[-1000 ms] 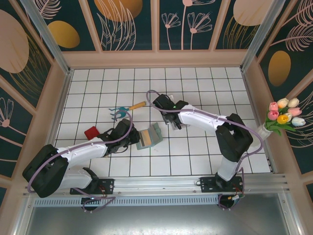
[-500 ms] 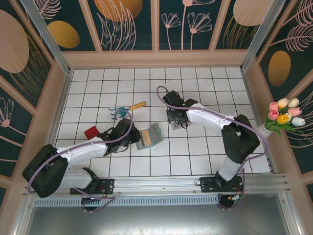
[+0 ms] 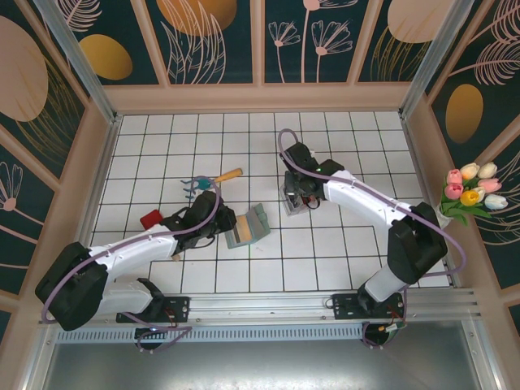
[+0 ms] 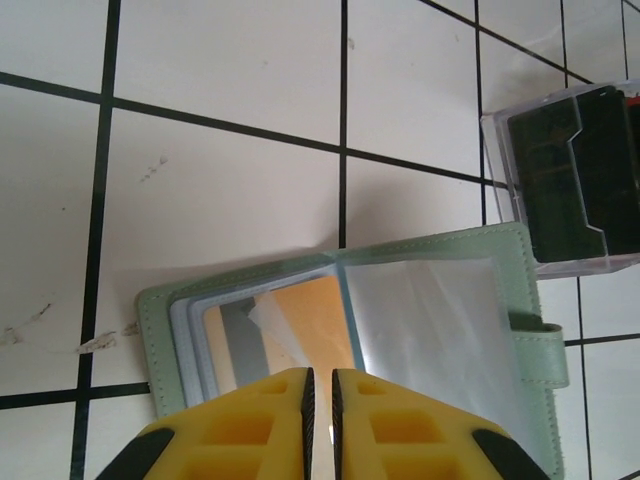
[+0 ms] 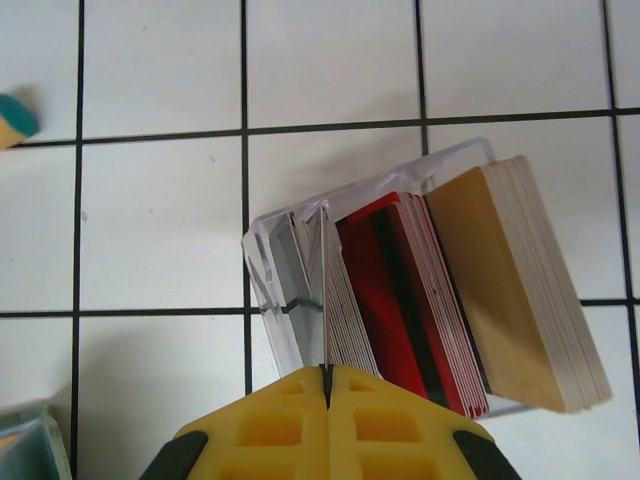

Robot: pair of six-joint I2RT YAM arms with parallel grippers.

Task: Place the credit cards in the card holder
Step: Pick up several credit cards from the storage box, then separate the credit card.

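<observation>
The card holder (image 3: 247, 227) is lying open on the counter (image 3: 325, 260), mid-field. The credit cards (image 3: 294, 201) are standing in a case (image 5: 285, 260) behind and right of it, apart. The left claw (image 4: 320, 375) is hanging over the holder, the right claw (image 5: 327, 372) over the case.

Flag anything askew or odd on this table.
The cards slump sideways in their clear box rather than standing straight, and the tan bundle seems to lean out past its edge. The card holder lies open, skewed to the tile lines. Nothing looks spilled or damaged.
</observation>
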